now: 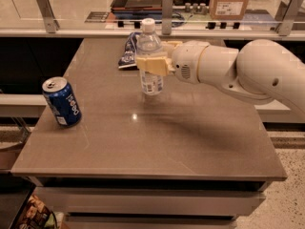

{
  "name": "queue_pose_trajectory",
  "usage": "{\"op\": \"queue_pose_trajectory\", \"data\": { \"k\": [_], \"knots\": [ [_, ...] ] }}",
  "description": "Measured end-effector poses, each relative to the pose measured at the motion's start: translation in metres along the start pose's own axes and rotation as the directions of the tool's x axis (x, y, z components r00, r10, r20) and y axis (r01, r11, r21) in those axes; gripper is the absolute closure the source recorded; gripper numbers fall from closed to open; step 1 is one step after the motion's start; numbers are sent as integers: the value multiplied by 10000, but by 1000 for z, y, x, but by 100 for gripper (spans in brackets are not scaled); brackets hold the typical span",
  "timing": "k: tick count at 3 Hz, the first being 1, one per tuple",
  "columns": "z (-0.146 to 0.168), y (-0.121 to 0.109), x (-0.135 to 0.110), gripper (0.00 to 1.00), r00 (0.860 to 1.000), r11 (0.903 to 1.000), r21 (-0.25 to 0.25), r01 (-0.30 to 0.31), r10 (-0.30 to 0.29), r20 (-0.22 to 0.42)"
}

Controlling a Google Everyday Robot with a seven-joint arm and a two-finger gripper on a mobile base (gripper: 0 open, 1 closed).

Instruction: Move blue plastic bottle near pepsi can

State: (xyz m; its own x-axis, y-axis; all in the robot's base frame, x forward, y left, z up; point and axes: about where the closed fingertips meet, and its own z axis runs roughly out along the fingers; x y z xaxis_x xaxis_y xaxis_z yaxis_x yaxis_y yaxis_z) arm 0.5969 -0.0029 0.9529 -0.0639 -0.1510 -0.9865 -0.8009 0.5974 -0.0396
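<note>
The blue plastic bottle (150, 56) is clear with a white cap and a white label. It stands upright over the middle of the table, toward the back. My gripper (151, 64) comes in from the right and is shut on the bottle around its middle. The pepsi can (61, 101) is blue with a silver top and stands upright near the table's left edge, well to the left of the bottle and closer to the front.
A blue-and-white snack bag (128, 51) lies on the brown table (157, 142) at the back, just behind the bottle. A counter with a glass rail (167, 13) runs behind the table. My white arm (248, 70) spans the table's right side.
</note>
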Motion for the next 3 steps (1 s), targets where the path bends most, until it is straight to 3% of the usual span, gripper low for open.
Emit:
{"op": "queue_pose_trajectory", "data": {
  "k": [2, 3],
  "knots": [
    [22, 36, 6, 100, 9975, 9887, -1322, -712, 708, -75],
    [34, 58, 13, 100, 9969, 9852, -1518, -791, 783, -109]
  ]
}}
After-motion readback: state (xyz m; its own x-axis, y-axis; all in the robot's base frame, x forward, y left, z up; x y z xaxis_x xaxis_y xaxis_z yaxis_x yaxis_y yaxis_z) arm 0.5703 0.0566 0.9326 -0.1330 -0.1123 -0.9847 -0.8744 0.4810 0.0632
